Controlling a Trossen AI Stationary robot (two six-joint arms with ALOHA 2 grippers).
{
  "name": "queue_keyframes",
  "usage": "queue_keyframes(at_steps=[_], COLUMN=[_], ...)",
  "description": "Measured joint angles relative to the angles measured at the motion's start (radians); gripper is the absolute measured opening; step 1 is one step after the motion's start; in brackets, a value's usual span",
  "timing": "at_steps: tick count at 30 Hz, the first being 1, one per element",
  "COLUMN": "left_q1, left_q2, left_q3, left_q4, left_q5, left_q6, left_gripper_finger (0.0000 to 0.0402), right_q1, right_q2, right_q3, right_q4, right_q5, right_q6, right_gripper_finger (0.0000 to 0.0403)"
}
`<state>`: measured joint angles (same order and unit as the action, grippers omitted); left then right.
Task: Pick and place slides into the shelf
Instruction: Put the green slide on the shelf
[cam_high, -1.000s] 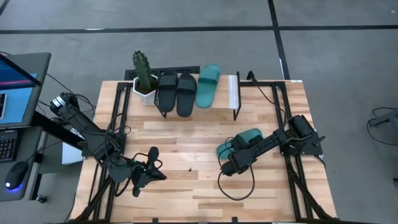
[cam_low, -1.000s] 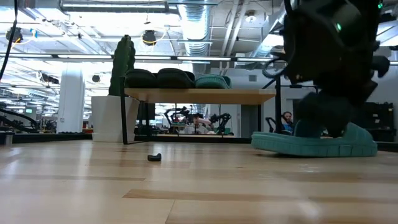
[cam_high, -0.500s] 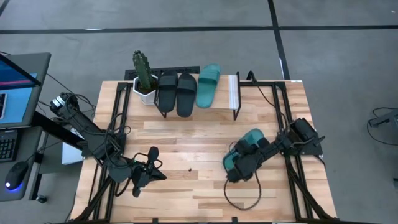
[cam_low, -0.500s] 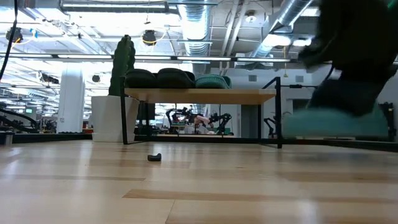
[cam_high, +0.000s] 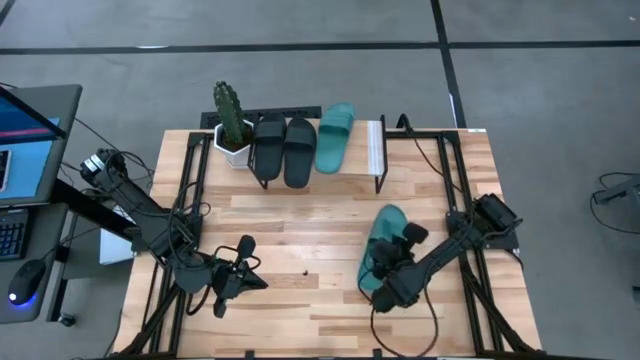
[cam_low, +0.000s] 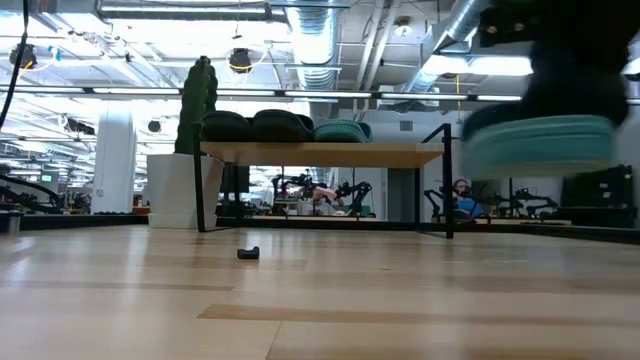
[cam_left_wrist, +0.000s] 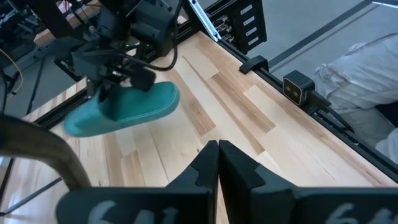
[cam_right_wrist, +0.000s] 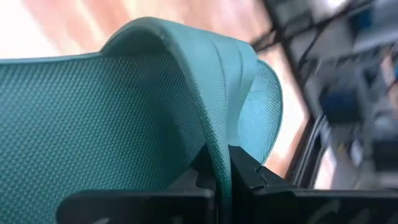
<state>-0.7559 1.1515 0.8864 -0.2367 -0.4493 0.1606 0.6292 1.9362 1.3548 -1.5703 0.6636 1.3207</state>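
A teal slide (cam_high: 378, 255) hangs above the table's right half, with my right gripper (cam_high: 398, 250) shut on it; the low view shows this slide (cam_low: 540, 142) well above the tabletop. At the table's far middle stands the shelf (cam_high: 372, 150). On its panel lie two black slides (cam_high: 283, 148) and another teal slide (cam_high: 335, 137). My left gripper (cam_high: 246, 276) waits shut over the table's near left, touching nothing, and its wrist view shows the lifted slide (cam_left_wrist: 134, 107) beyond its fingers. My right gripper pinches the teal slide's strap (cam_right_wrist: 214, 134) between its two fingers, at the strap's edge, with the strap running back between them. The fingers slant down at the strap from the near right. The slide hangs clear of the table, roughly level, sole down.
A cactus in a white pot (cam_high: 232, 128) stands at the shelf's left end. A small dark bit (cam_low: 248, 253) lies on the wood near the table's middle. Black rails (cam_high: 462, 190) run along the table's left and right sides. The shelf's right end shows bare panel.
My right gripper has gone up and toward the table's near edge, turning as it went. The teal slide that lay on the table has been lifted clear and turned about, so its length now runs more from near to far.
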Motion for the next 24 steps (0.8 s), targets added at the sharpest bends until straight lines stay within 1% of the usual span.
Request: queue_keyframes(at_steps=[3,6,11,15,17,20,22,24], left_q1=[0.0,0.0,0.0,0.0,0.0,0.0,0.0,0.0], left_q2=[0.0,0.0,0.0,0.0,0.0,0.0,0.0,0.0], left_q3=[0.0,0.0,0.0,0.0,0.0,0.0,0.0,0.0], left_q4=[0.0,-0.001,-0.001,-0.006,-0.007,-0.013,-0.019,-0.019], left_q5=[0.0,0.0,-0.001,-0.001,-0.001,-0.001,-0.002,-0.002], left_q6=[-0.024,-0.025,-0.009,-0.019,-0.016,-0.001,-0.001,-0.002], left_gripper_finger=[0.0002,0.0002,0.0002,0.0002,0.0002,0.0002,0.0002,0.0002], right_q1=[-0.034,-0.071,-0.134,-0.229,-0.304,-0.425,-0.501,-0.572], right_q2=[-0.022,-0.081,-0.259,-0.405,-0.454,-0.494,-0.514,-0.527], right_q3=[0.0,0.0,0.0,0.0,0.011,0.042,0.062,0.07], right_q4=[0.0,0.0,-0.001,-0.002,-0.004,0.024,0.086,0.182], right_q5=[0.115,0.216,0.382,0.476,0.493,0.49,0.493,0.49], right_q6=[-0.092,-0.184,-0.372,-0.555,-0.672,-0.855,-1.0,-1.181], right_gripper_finger=[0.0001,0.0001,0.0001,0.0,0.0,0.0,0.0,0.0])
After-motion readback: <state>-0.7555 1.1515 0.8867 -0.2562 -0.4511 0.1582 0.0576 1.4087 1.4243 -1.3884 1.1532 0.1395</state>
